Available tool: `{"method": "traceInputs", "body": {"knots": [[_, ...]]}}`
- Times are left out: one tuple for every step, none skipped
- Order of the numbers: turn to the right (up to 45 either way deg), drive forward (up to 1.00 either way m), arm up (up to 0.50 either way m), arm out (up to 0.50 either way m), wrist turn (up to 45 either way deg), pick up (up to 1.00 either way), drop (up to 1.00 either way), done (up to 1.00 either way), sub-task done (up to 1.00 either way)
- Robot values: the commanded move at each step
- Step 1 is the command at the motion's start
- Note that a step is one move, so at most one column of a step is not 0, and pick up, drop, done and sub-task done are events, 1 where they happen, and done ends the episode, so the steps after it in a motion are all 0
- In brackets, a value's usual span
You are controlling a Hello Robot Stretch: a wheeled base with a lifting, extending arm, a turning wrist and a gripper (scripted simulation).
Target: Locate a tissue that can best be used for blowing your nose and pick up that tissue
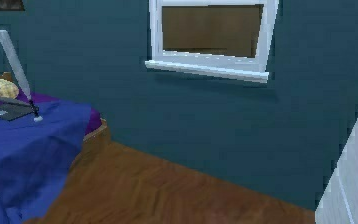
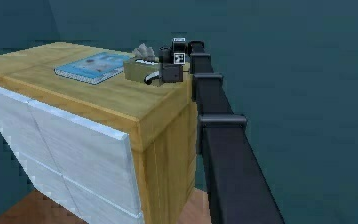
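Note:
A small olive-tan tissue box (image 2: 138,69) with a pale tissue tuft (image 2: 143,50) at its top stands on the wooden dresser top (image 2: 107,100), near its far right corner. My arm (image 2: 222,130) rises along the dresser's right side. Its two white marked squares (image 2: 177,50) sit just right of the box. The gripper (image 2: 158,70) lies right at the box, which rests on the dresser top. I cannot tell whether the gripper holds anything or touches the box.
A blue book (image 2: 90,67) lies on the dresser left of the box; white drawers (image 2: 67,150) front it. In the forward view: a blue-covered bed (image 1: 32,150) with a leaning bat (image 1: 17,72), a white window (image 1: 212,35), wood floor (image 1: 177,190), and white furniture (image 1: 347,180) at the right.

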Motion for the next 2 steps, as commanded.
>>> {"method": "traceInputs", "body": {"knots": [[0.0, 0.0, 0.0, 0.0, 0.0, 1.0, 0.0, 0.0, 0.0], [0.0, 0.0, 0.0, 0.0, 0.0, 0.0, 0.0, 1.0, 0.0]]}}
